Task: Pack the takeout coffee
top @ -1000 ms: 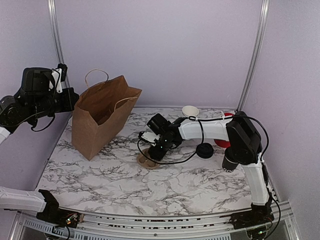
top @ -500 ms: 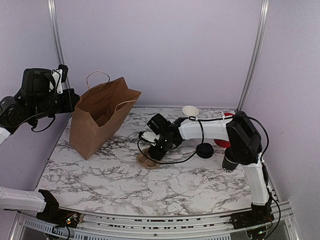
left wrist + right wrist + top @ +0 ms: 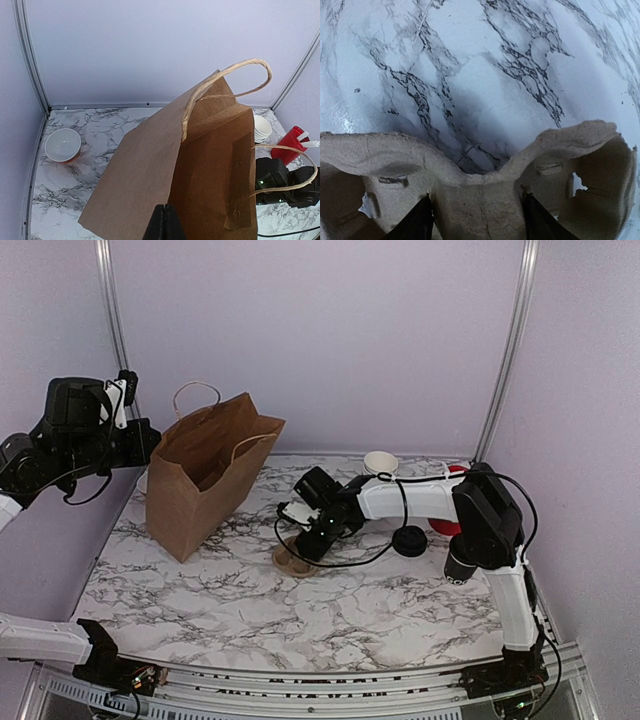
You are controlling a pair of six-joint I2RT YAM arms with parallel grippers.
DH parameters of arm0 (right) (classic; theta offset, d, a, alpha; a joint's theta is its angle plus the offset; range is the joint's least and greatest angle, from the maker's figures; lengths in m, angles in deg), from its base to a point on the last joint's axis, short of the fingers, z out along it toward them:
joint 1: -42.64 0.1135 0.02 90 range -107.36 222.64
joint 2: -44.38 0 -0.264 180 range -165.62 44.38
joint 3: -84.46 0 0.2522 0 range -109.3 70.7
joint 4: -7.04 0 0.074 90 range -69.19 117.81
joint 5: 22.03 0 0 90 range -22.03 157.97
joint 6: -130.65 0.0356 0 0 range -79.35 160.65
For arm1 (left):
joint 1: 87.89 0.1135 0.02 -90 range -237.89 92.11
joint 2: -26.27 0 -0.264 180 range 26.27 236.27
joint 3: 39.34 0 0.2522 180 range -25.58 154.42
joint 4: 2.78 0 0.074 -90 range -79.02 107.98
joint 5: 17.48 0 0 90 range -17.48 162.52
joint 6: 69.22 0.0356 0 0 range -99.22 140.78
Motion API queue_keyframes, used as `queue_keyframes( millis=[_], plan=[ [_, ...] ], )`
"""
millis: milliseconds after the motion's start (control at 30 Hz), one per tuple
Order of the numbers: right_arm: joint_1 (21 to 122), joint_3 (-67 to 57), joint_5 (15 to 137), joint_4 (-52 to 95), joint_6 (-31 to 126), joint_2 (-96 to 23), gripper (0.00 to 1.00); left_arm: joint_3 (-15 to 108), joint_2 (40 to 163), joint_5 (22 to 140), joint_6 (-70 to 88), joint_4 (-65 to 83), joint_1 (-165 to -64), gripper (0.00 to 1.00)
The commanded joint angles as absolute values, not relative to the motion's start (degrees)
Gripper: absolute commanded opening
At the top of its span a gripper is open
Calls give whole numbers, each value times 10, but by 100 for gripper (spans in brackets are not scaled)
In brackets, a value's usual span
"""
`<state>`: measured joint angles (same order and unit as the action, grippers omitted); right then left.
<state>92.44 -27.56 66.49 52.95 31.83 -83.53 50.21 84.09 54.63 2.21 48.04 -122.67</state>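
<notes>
Top external says you're early in the job. Your left end effector [image 3: 162, 226] is closed, pinching the rim of the paper bag [image 3: 200, 490] and holding it upright, mouth open, at the far left of the counter [image 3: 300, 625].

Your right end effector [image 3: 476, 220] is down on the cup carrier [image 3: 290, 560] mid-counter. Right wrist shows one finger each side of the carrier's centre ridge, and it looks clamped on it. The wells in view are empty.

The black cup [image 3: 460, 565] stands at the right edge, close against the right arm, which covers its top. Its lid [image 3: 408, 540] lies flat on the counter to the left of it, apart. Neither is touched.

My read of what's left for you: lid onto cup, cup into carrier, carrier into bag. Nothing is packed yet.
</notes>
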Motion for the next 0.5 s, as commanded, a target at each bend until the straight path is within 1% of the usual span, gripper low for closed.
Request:
queue_keyframes(
  millis=[0, 100, 333, 467],
  plan=[
    [924, -286, 675, 514, 329, -827, 60, 494, 843, 560, 29, 454, -1222, 0],
    [924, -286, 675, 513, 332, -830, 61, 490, 843, 563, 29, 452, -1222, 0],
    [925, -266, 684, 499, 355, -804, 46, 480, 845, 572, 30, 450, -1222, 0],
    [929, -236, 681, 475, 376, -764, 44, 467, 842, 582, 31, 446, -1222, 0]
  ],
)
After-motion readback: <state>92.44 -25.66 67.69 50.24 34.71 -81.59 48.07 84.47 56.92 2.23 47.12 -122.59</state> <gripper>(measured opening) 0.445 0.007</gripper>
